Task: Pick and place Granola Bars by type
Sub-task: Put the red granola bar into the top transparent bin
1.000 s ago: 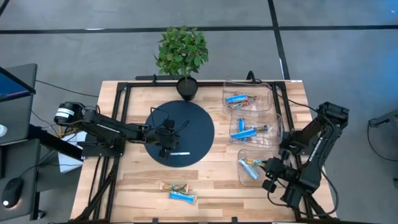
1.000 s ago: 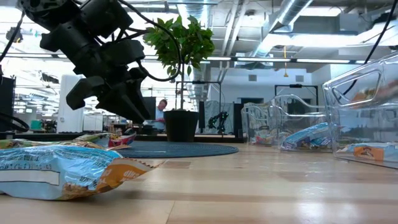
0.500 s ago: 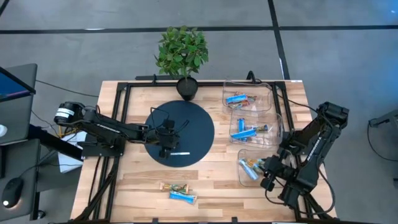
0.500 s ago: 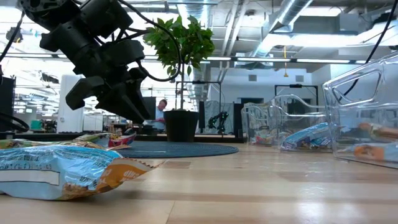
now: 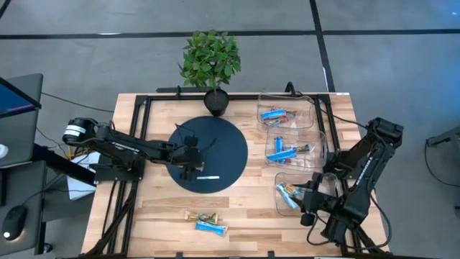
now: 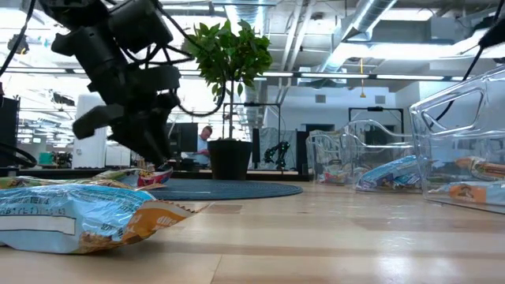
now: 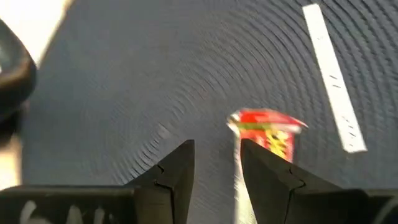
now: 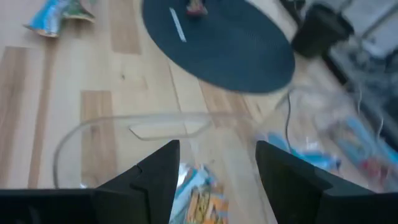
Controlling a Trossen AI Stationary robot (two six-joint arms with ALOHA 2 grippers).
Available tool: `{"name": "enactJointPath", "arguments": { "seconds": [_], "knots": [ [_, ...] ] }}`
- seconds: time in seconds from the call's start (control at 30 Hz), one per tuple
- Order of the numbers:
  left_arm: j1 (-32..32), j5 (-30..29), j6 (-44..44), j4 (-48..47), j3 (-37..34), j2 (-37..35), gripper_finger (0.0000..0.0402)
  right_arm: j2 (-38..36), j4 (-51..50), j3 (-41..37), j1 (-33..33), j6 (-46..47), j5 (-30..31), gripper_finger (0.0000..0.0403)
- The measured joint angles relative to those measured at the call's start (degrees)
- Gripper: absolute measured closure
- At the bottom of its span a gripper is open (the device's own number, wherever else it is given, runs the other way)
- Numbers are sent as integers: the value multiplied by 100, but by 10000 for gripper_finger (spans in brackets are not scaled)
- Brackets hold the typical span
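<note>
left pincer [image 7: 214, 165] | part open over the dark mat [image 5: 223, 147], holding nothing | red-orange bar [image 7: 268, 132] on the mat just ahead (slightly right-finger side) | right pincer [image 8: 214, 163] wide, empty, above its bin [image 5: 282, 205]

My right gripper [image 5: 307, 205] has spread its fingers and pulled back from the near bin [image 5: 296, 193], a bar [image 6: 480, 167] now inside; left gripper [image 5: 188, 162] shifted slightly.

Overhead camera looks straight down on the whole table [image 5: 165, 208]. Low camera sits at tabletop level, facing across to the room. Wrist cameras look close; all share the dark mat [image 5: 223, 147].
</note>
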Motion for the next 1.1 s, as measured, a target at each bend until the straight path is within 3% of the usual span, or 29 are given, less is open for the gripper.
{"name": "enactJointPath", "arguments": {
  "seconds": [0.27, 0.53, 1.1],
  "knots": [
    [26, 1231, -423, -401, 89, 0, 276, 0, 369, -14, 3, -856, 263, 203],
    [30, 678, -664, -582, 89, -2, 276, 0, 319, -87, -2, -1131, 562, 218],
    [204, 740, -1089, -1001, 89, -2, 275, 0, 339, -87, -2, -1161, 702, 228]
  ]
}}
